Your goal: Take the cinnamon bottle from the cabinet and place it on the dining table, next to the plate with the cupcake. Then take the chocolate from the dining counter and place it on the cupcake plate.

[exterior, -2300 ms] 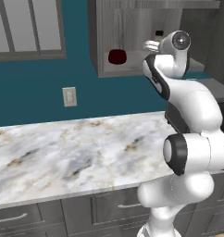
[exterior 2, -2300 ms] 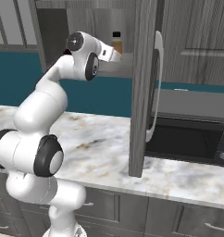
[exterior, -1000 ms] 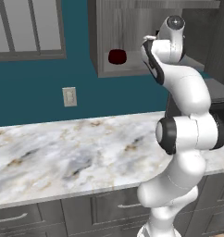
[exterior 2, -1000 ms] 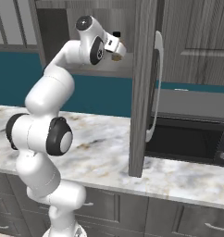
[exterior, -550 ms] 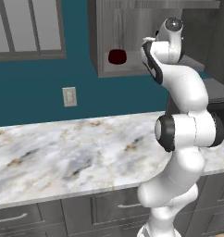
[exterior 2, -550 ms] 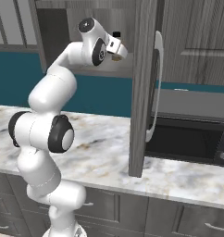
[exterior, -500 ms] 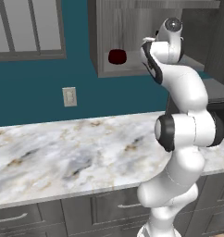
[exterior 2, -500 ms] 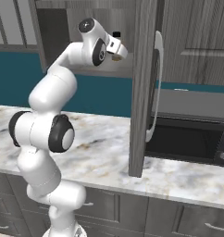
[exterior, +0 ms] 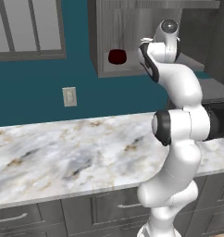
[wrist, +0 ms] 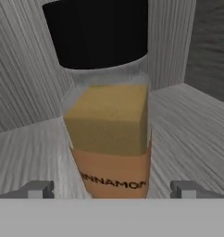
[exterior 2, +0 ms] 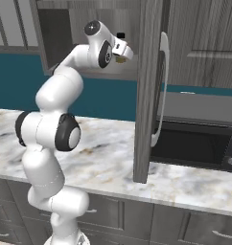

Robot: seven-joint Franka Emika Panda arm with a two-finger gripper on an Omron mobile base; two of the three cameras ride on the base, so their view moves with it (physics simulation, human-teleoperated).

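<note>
Cinnamon bottle (wrist: 109, 125): upright on the cabinet (wrist: 188, 115) shelf, directly ahead of the hand (wrist: 111, 189), between its spread fingertips (wrist: 37, 189), not clamped. Black cap on top. Dark red bowl (exterior: 117, 56): same shelf, off to one side of the hand.

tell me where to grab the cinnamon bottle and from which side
Grip the cinnamon bottle across its body, below the black cap, coming straight in from the cabinet's open front. It stands upright on the shelf between the gripper's spread jaws, so a level sideways pinch probably suits it.
</note>
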